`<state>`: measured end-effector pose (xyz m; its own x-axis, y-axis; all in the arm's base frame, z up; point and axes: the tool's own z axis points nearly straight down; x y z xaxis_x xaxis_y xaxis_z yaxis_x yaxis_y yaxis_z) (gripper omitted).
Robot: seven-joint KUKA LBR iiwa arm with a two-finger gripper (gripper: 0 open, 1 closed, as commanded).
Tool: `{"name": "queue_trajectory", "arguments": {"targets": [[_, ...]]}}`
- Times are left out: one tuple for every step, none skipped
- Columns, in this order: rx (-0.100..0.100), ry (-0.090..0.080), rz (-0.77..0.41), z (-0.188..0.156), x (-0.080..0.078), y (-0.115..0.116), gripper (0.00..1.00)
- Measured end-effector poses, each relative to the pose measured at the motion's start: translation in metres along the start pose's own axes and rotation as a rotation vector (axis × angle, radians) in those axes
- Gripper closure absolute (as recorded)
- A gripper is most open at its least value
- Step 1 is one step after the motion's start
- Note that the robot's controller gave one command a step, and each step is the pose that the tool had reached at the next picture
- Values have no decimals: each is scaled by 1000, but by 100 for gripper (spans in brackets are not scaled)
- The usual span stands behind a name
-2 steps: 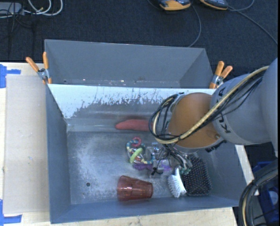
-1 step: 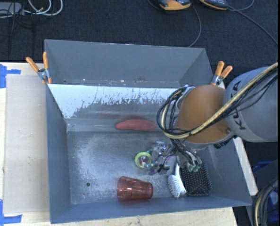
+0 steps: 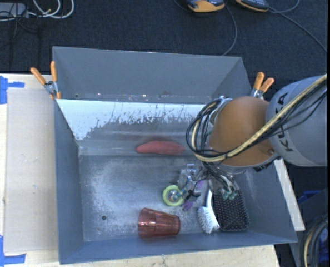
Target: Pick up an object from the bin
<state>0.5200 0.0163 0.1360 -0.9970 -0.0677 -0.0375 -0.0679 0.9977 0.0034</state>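
Low right in bin (image 3: 115, 182), claw (image 3: 194, 187) beside white brush (image 3: 207, 218), lengthwise up-down

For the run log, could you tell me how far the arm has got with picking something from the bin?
Done: the gripper is down inside the bin, at its right. In hand: it sits over a yellow-green ring and a purple piece, beside a white brush and a black brush. Left: nothing is seen held, so gripping and lifting remain.
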Motion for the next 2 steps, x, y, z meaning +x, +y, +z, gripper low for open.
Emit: {"name": "queue_trajectory", "arguments": {"targets": [[-1, 23, -14, -2, 7, 6, 100], [-1, 3, -15, -19, 18, 10, 100]]}}
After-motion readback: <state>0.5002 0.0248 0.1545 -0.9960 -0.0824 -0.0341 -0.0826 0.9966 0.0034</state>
